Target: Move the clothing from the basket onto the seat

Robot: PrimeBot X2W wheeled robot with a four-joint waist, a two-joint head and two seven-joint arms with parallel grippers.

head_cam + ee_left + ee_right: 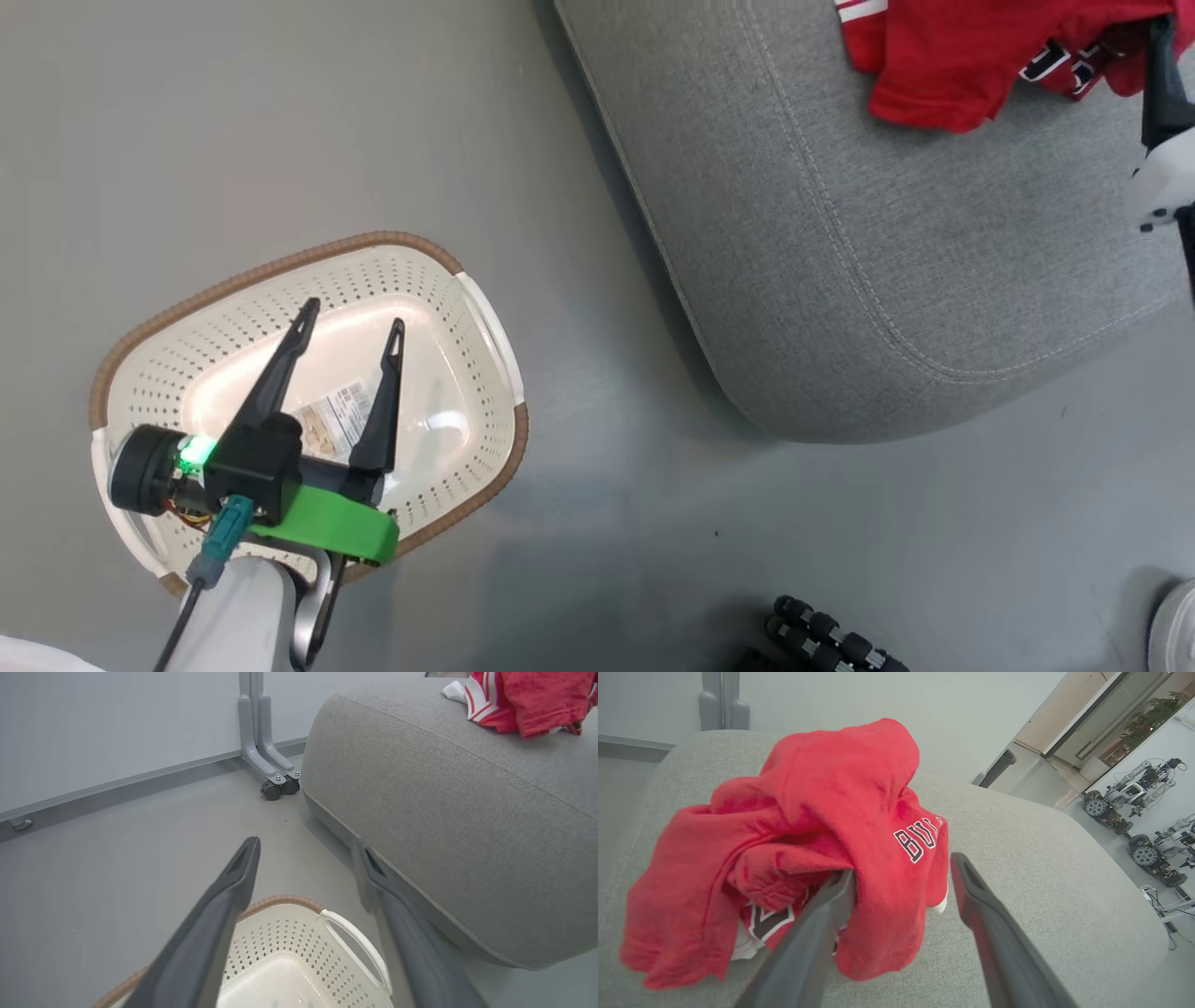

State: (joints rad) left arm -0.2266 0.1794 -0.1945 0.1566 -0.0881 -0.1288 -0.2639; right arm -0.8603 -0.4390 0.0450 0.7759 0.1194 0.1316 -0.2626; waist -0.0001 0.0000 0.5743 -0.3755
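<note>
Clothing (822, 802) is heaped on the seat (1041, 882), ungripped by the wide-spread right gripper (902, 867), and the basket (280, 266) is found empty, so only a clear withdrawal is judged needed.

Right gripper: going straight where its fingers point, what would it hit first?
Most likely the red clothing heaped on the seat: the open right gripper points into that pile, one finger seemingly against the fabric.

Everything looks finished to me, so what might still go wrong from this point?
The right gripper stands open, but one finger lies tucked under a fold of the red clothing; pulling back might snag it and drag it across the seat. The left gripper hangs open over the empty basket and might knock it if it dips.
</note>
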